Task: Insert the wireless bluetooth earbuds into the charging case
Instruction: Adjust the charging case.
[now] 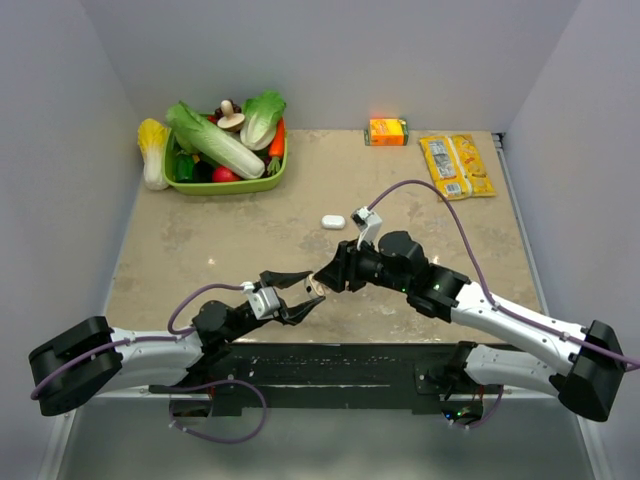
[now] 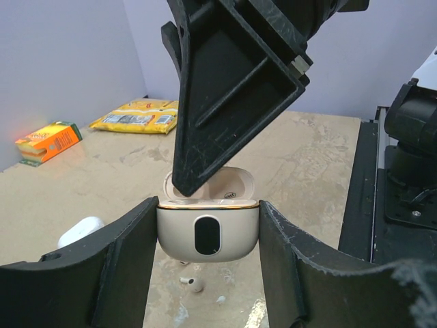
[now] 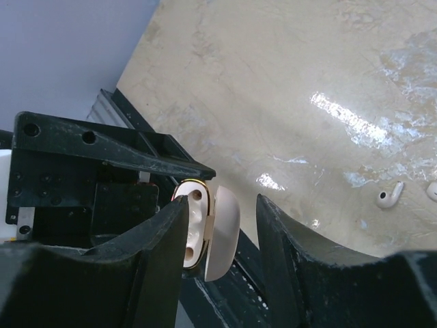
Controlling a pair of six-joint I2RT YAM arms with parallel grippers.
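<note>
Above the beige marbled surface (image 1: 200,250), the black left hand (image 2: 208,240) is clamped on the small glossy white oval charging case (image 2: 208,236). The case's long axis spans the fingers and its open mouth faces up. The black right hand (image 3: 222,239), fingers apart, straddles the raised lid (image 3: 224,232). Tiny whitish earbuds (image 2: 193,282) lie on the surface beneath the left hand.

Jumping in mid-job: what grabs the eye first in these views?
The open charging case, pinched between the left fingers at front centre, with a right finger at its raised lid. Loose earbuds lie on the table below; a green vegetable basket sits far left.
</note>
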